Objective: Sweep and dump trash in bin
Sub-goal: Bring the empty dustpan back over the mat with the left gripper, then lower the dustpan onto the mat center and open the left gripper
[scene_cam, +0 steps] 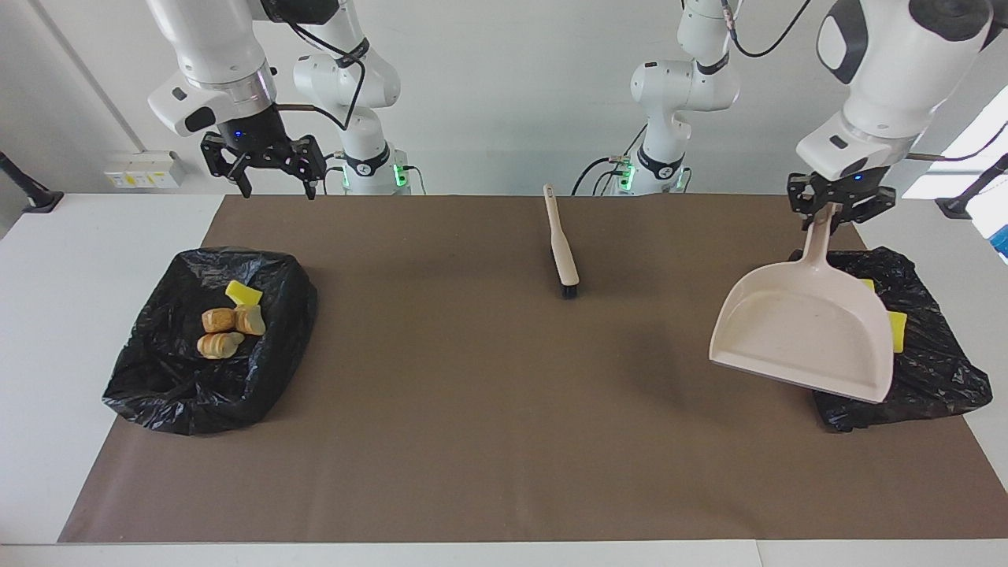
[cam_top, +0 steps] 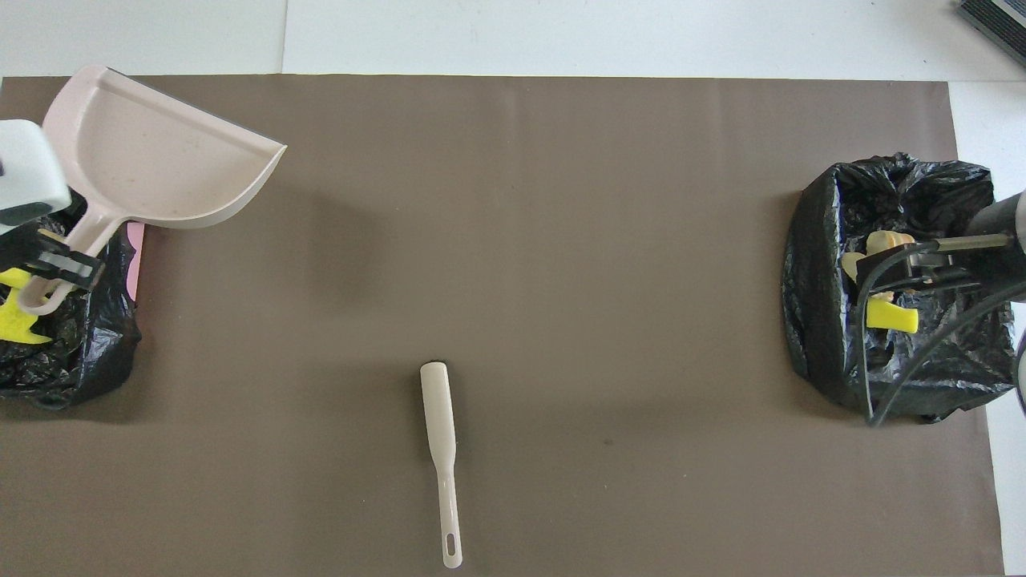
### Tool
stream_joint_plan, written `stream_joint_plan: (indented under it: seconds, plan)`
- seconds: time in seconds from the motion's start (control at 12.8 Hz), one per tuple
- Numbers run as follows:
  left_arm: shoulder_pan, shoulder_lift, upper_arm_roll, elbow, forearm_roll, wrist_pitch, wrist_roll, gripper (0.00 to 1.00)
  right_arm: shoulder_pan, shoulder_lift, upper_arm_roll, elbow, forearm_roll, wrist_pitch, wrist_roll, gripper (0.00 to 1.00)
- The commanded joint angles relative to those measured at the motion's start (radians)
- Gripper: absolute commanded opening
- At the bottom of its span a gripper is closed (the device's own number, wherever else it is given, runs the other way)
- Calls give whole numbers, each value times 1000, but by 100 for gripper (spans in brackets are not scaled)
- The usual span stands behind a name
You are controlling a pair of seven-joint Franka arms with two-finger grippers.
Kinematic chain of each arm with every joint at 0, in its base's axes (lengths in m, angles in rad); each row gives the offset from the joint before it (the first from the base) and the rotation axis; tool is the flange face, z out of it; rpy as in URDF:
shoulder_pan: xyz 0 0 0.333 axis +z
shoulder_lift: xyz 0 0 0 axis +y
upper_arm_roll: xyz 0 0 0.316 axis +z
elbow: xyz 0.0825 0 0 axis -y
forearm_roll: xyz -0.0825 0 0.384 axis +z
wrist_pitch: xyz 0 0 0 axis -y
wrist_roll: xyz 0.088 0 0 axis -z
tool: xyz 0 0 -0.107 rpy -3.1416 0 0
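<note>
My left gripper (scene_cam: 838,211) is shut on the handle of the beige dustpan (scene_cam: 803,331), which hangs empty in the air with its mouth tipped down, over the rim of the black-bagged bin (scene_cam: 937,370) at the left arm's end. Yellow trash scraps (scene_cam: 898,331) lie in that bin, and from above they show as yellow trash scraps (cam_top: 16,320) beside my left gripper (cam_top: 56,268). A second bagged bin (scene_cam: 157,378) at the right arm's end holds a yellow scrap (scene_cam: 244,293) and tan chunks (scene_cam: 220,331). My right gripper (scene_cam: 277,187) waits open above that bin.
The beige brush (scene_cam: 561,244) lies on the brown mat (scene_cam: 472,409) near the robots, midway between the bins, its bristles pointing away from them. A pink edge (cam_top: 135,256) shows under the bag of the bin at the left arm's end.
</note>
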Motion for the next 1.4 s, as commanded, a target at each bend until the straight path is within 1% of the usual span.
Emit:
stream_joint_plan:
  seconds: [0.0,0.08,0.16,0.23,0.31,0.39,0.47,0.55,0.7,0.78,0.94,1.17,1.33]
  plan:
    - [-106,-24,18,-102,-94,159,-285,0,48,-17,-78,2,26,-25,-8,100]
    - [-131,-16,19,-140,-145,241,-362,0,100,-17,-151,3,26,-29,-8,100]
    - [-154,-3,18,-154,-180,288,-413,0,152,-19,-220,3,26,-29,-10,100]
    - [-192,25,18,-159,-220,330,-433,0,185,-19,-271,3,27,-28,-27,100]
    - [-219,48,18,-161,-274,397,-445,0,190,-17,-289,-1,27,-28,-40,100]
    - [-249,59,18,-164,-317,448,-459,0,179,-19,-293,-6,30,-29,-38,100]
    - [-282,74,18,-165,-328,464,-474,0,179,-20,-293,-12,37,-29,-28,100]
    - [-322,112,19,-164,-330,484,-513,0,179,-23,-291,-12,40,-28,-28,100]
    - [-408,223,19,-165,-330,607,-556,0,181,-31,-291,-23,40,-29,-27,100]
    - [-439,253,19,-165,-330,637,-556,0,181,-31,-290,-24,40,-23,-27,100]
    - [-486,280,18,-177,-330,663,-548,0,188,-31,-288,-24,38,-19,-24,100]
    - [-520,286,18,-236,-333,720,-551,0,187,-29,-290,-23,38,-17,-25,100]
    - [-545,320,18,-240,-346,734,-588,0,181,-29,-288,-21,38,-19,-30,100]
